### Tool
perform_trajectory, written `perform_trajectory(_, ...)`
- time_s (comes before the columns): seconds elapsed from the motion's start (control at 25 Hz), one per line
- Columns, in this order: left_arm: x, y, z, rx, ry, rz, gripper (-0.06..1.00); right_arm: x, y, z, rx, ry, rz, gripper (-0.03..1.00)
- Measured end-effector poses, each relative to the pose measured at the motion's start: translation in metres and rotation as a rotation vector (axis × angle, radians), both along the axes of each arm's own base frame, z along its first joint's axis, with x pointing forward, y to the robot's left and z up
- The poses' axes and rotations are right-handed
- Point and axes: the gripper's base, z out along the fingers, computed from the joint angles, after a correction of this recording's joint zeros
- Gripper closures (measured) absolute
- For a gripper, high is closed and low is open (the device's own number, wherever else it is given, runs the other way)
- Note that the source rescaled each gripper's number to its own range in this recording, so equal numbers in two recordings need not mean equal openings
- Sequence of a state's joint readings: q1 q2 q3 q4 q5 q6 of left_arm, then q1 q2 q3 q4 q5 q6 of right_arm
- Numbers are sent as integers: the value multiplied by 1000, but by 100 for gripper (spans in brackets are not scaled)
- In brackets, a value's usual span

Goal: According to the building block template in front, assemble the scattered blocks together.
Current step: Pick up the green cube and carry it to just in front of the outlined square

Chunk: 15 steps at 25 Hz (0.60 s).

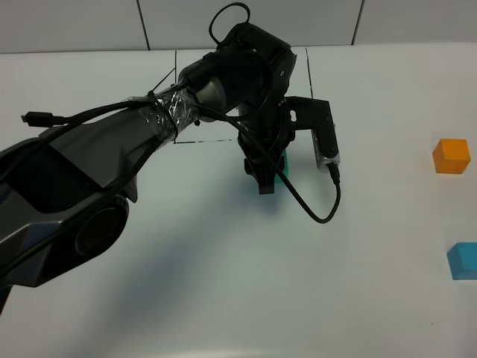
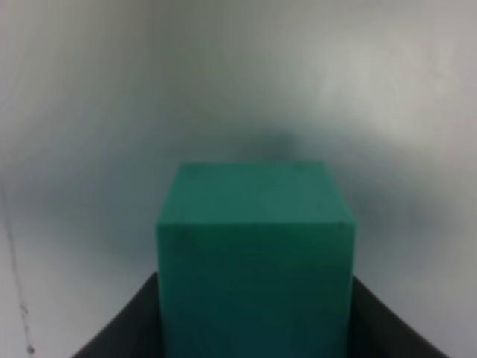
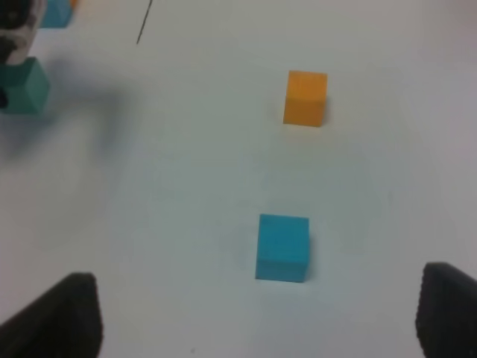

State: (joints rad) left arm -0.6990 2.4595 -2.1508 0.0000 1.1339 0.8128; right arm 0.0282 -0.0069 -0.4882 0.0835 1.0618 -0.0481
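The left claw (image 1: 272, 175) has its fingers against both sides of the green cube (image 2: 253, 253), apparently gripping it. It is low over the white surface (image 1: 223, 283), just in front of the black outline (image 1: 205, 141). The right claw (image 3: 261, 321) gapes wide and holds nothing. It faces the blue cube (image 3: 282, 247), with the orange cube (image 3: 305, 98) beyond.

Left tool (image 1: 270, 179) points down gripping teal-green cube (image 2: 253, 253); right tool (image 3: 250, 321) gapes.
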Motion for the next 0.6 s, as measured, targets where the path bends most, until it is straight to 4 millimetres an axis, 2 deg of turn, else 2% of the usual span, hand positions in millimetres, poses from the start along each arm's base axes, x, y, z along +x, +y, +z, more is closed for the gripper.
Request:
perform_trajectory(0.32, 4, -3, -20, -1, -3, -6, 93, 0, 0, 0, 0, 0, 0, 24)
perform_trajectory(0.6, 4, -3, -21, -1, -3, -7, 93, 0, 0, 0, 0, 0, 0, 24)
